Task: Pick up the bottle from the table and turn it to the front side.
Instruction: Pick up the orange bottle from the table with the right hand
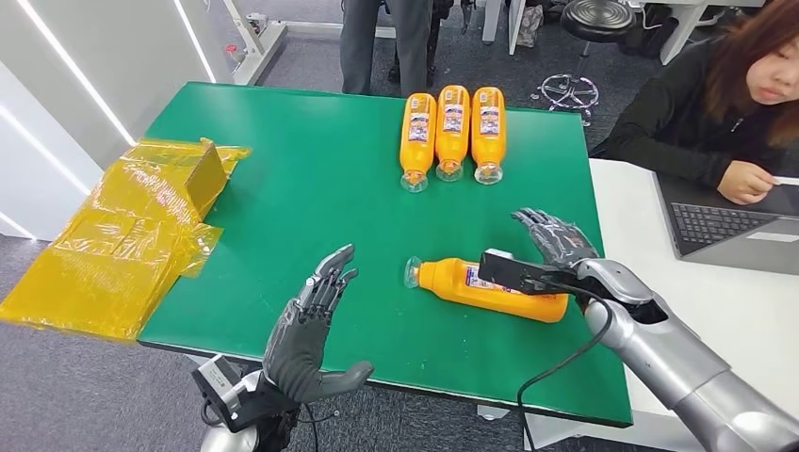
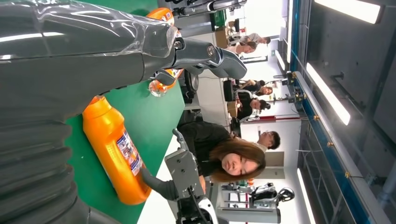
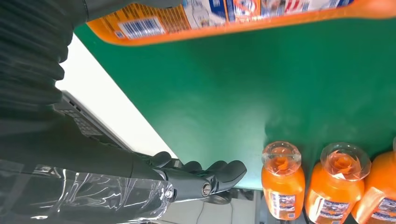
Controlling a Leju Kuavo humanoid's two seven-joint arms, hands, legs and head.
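The orange bottle [image 1: 490, 288] lies on its side on the green counter [image 1: 311, 179], near the front edge, clear cap toward the robot's left and base toward the right. The head view shows a strip of its label beside the wrist camera; the right wrist view shows a barcode and blue-and-white print. The right hand [image 1: 556, 235] hovers just beyond the bottle, fingers spread and holding nothing. The left hand [image 1: 316, 330] is raised at the front edge, well apart from the bottle, fingers extended and empty. Three more orange bottles [image 1: 452, 132] lie side by side further back; the right wrist view shows their clear caps. A person [image 1: 725, 104] sits at a laptop [image 1: 725, 226] beside the counter
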